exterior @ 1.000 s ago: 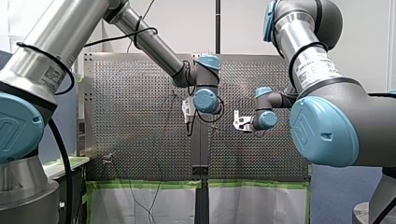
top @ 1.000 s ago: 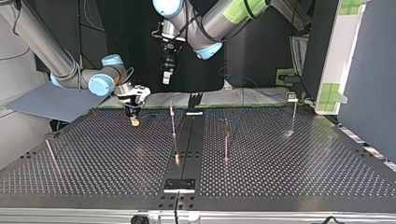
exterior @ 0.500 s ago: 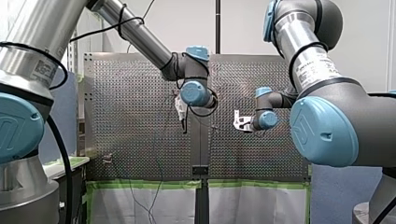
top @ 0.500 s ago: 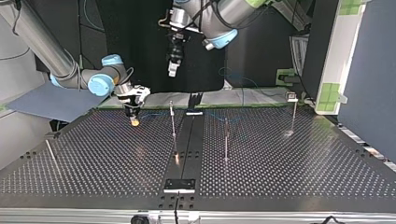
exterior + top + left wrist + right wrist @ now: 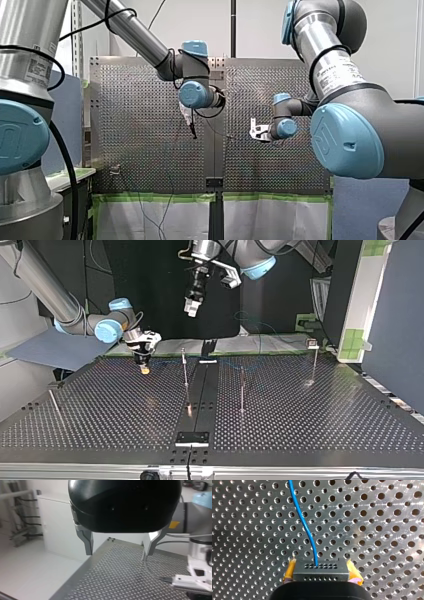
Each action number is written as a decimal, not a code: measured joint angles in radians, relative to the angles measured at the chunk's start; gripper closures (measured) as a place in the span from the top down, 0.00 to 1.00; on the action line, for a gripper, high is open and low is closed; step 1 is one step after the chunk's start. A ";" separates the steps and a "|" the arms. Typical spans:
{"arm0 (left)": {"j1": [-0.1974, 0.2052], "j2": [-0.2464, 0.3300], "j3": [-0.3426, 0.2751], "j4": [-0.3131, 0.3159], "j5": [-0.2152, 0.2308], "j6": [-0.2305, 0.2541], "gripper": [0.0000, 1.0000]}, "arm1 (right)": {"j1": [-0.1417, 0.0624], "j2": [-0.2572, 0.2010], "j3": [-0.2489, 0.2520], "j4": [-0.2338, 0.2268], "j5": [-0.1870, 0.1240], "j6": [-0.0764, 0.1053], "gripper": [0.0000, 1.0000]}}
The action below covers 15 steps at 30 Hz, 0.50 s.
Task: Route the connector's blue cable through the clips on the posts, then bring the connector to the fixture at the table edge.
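While my right tool (image 5: 144, 368) clamps the connector (image 5: 321, 573), blue cable (image 5: 305, 527) trailing — left tool (image 5: 118, 553) apart, posts (image 5: 185, 367) nearby.

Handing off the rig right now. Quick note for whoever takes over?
My left pincer: open, empty, held high above the table.
My right pincer: shut on the connector, low over the table at the top view's left, by the edge farthest from that camera.
The blue cable runs from the connector across the table.
Done: connector grasped.
Cannot tell whether the cable is threaded at any of the posts.
To do: route the cable, then take the connector to the table edge.
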 joint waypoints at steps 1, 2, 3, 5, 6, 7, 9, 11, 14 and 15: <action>0.001 0.008 -0.008 0.008 0.000 -0.002 1.00 | 0.000 0.000 0.000 0.002 0.000 0.000 0.00; 0.003 0.019 -0.019 0.019 0.001 -0.006 1.00 | 0.000 0.000 0.000 0.003 0.000 0.000 0.00; 0.004 0.027 -0.027 0.027 0.001 -0.008 1.00 | 0.000 0.000 0.000 0.005 0.000 -0.001 0.00; 0.007 0.043 -0.045 0.045 0.001 -0.011 1.00 | 0.000 0.000 0.000 0.007 0.000 -0.001 0.00; 0.009 0.048 -0.053 0.053 0.001 -0.012 1.00 | 0.000 0.000 0.000 0.008 0.000 -0.001 0.00; 0.010 0.052 -0.061 0.061 0.001 -0.013 1.00 | 0.000 0.000 0.000 0.009 0.000 -0.001 0.00; 0.013 0.058 -0.080 0.080 0.001 -0.016 1.00 | 0.000 0.000 0.000 0.010 0.000 -0.001 0.00; 0.015 0.067 -0.099 0.098 0.002 -0.020 1.00 | 0.000 0.000 0.000 0.010 0.000 -0.001 0.00; 0.018 0.085 -0.124 0.124 0.001 -0.023 1.00 | 0.000 0.000 0.000 0.009 0.000 -0.001 0.00; 0.019 0.092 -0.131 0.131 0.001 -0.023 1.00 | 0.000 0.000 0.000 0.009 0.000 -0.002 0.00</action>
